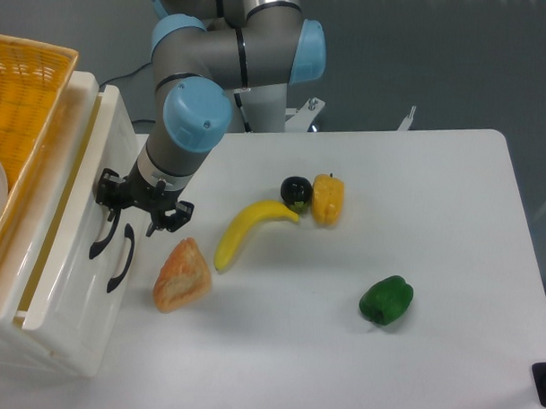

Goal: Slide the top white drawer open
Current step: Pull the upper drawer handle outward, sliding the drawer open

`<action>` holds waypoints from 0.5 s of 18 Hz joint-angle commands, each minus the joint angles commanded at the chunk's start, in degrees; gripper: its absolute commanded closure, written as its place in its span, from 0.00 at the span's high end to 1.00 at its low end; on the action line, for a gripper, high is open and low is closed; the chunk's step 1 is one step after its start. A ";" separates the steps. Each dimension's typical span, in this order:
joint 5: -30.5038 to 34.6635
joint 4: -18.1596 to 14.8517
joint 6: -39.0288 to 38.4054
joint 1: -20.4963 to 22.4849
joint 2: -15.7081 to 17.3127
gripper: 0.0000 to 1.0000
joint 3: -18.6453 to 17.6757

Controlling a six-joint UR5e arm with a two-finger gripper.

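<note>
A single fixed camera covers the scene. It is mounted high, on the side of the tabletop (450,265) opposite the arm base (268,97), and looks steeply down toward that base. The view is moderately close: the tabletop fills most of the frame, with its far edge and right edge visible. The cabinet (73,278) at frame left is cut off by the left border. The arm's upper joints run out of the top border.

top white drawer (69,251): glossy plastic | basket (25,97): slotted plastic | table (452,229): smooth matt white
</note>
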 joint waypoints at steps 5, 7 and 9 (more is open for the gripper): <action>-0.09 -0.09 0.00 0.18 0.18 0.60 0.00; -0.09 -0.09 0.00 0.18 0.18 0.59 0.00; -0.44 -0.09 0.00 0.52 0.26 0.59 0.00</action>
